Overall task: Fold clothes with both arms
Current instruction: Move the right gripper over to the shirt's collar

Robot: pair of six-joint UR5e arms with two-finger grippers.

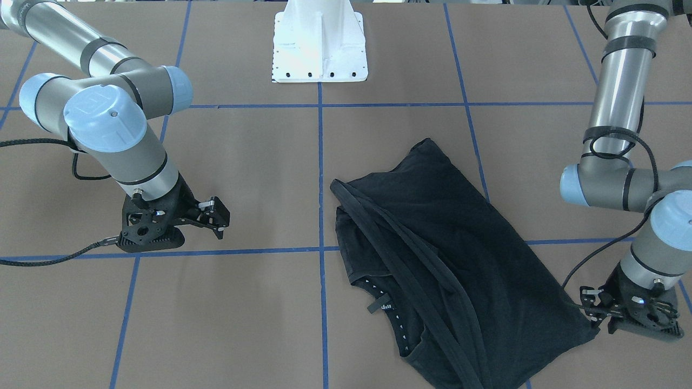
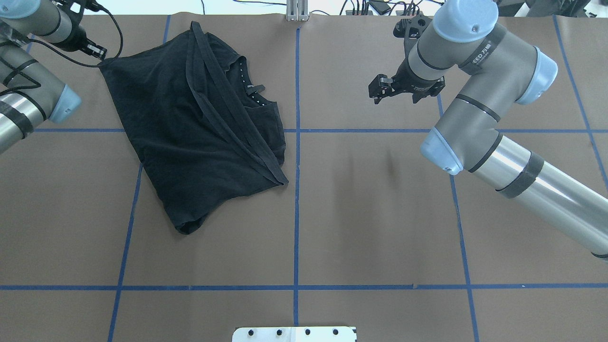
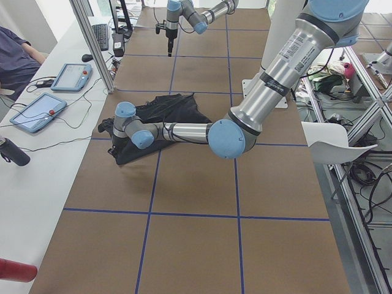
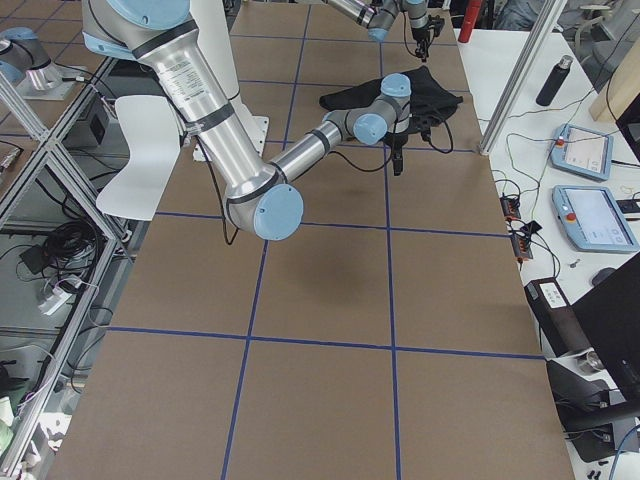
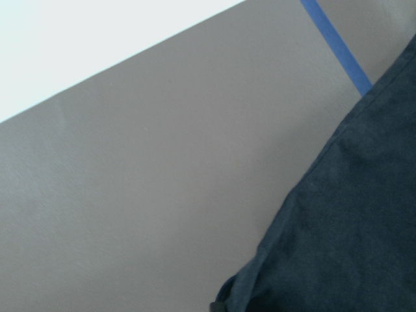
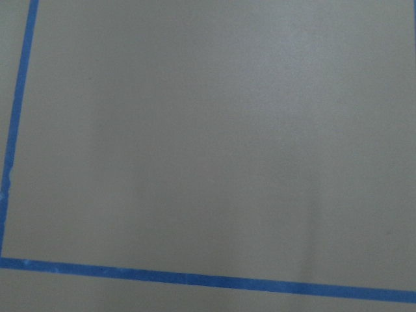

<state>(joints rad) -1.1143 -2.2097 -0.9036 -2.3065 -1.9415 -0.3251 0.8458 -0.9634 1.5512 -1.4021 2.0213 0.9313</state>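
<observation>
Currently the left arm's jaws pinch the T-shirt's corner.

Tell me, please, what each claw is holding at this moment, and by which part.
The left claw appears to pinch the black, wrinkled cotton T-shirt by one pointed corner of its edge. The right claw is open and holds nothing.

The shirt is soft, wrinkled, matt black cloth. The tabletop looks like smooth matt brown paper, lined with blue tape. The left arm has a shiny metal tube and smooth pale-blue plastic caps.
</observation>
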